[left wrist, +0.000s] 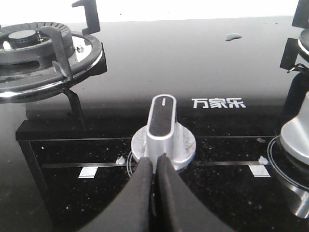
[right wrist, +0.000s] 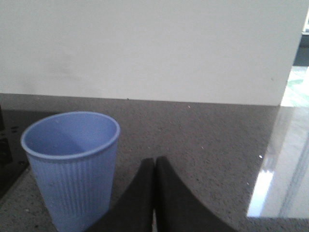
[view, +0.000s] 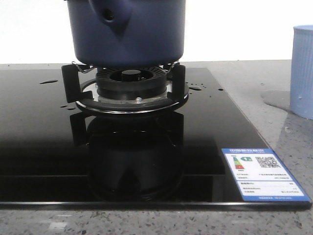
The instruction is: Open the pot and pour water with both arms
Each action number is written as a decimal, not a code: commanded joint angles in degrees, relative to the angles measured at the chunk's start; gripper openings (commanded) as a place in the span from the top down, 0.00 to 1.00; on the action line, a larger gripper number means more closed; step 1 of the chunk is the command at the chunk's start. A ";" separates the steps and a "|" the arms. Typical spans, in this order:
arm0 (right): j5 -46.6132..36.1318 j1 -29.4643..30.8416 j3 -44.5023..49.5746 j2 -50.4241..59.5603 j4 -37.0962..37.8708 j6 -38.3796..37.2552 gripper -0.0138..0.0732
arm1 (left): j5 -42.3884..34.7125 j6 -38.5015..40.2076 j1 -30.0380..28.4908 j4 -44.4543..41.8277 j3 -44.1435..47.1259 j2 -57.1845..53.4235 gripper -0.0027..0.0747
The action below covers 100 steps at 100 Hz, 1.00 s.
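The pot [view: 126,32], matte navy and cylindrical with 1 round-holed stubby socket, sits on the burner [view: 131,85] at top centre of the glossy black glass hob [view: 39,147]; its rim is cut off. The left gripper [left wrist: 155,166] is pressed closed, empty, before a silver knob [left wrist: 163,128]. The right gripper [right wrist: 154,169], likewise closed and empty, is beside a ribbed pale cup [right wrist: 72,164].

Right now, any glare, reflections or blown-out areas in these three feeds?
Front view: background clipped white; the glossy cooktop mirrors the burner beneath the pot. Left wrist view: top strip overexposed, knob sharp, left gripper soft. Right wrist view: bright window glare on the countertop; cup evenly lit.
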<state>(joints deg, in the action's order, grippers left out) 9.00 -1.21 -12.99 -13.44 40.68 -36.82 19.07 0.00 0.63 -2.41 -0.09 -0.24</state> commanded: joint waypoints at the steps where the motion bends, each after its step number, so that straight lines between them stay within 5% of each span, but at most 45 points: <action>1: -1.35 0.30 -0.98 -0.33 -0.04 0.99 0.92 | -2.52 0.37 -0.08 0.58 2.04 -1.49 0.99; 13: -4.24 0.30 2.20 -0.08 -9.07 4.01 0.92 | -2.52 0.37 -0.08 0.66 2.04 -1.49 0.99; 27: -4.56 0.30 5.78 0.19 -35.16 30.38 0.92 | -2.52 0.37 -0.08 0.66 2.04 -1.49 0.99; 58: -5.19 3.25 15.13 10.78 -36.91 31.47 0.92 | -2.52 0.37 -0.08 0.66 2.04 -1.49 0.99; 100: 8.85 4.48 15.03 14.99 -39.58 31.47 0.92 | -2.52 0.37 -0.08 0.66 2.04 -1.49 0.99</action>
<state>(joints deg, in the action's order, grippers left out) 18.64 2.95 0.58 0.49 1.16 -6.06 19.09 0.00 0.63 -2.38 -0.09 -0.24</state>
